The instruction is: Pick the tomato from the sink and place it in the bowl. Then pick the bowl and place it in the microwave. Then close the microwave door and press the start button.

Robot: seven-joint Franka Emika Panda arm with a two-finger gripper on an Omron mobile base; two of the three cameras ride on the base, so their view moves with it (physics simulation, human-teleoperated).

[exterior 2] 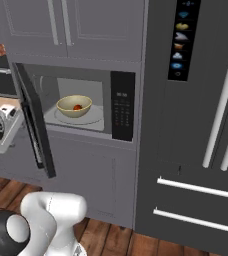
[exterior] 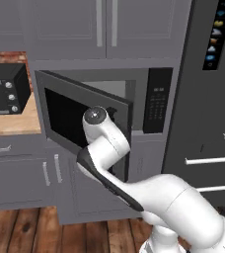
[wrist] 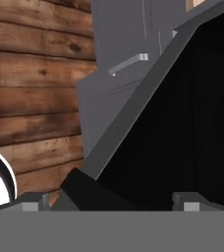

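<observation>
Tomato point(exterior 2: 77, 107) sits in bowl point(exterior 2: 74, 106) inside microwave point(exterior 2: 81, 100); microwave door point(exterior 2: 33, 120) ajar at 9 o'clock. End effector state: can't tell.

glossy white rounded arm point(exterior: 173, 202) — dark joints, black seam stripe.

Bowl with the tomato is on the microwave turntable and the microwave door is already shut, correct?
Not quite. The bowl holding the tomato does sit on the turntable in the microwave, but the microwave door is open, swung out to the left, as the right base view shows.
</observation>
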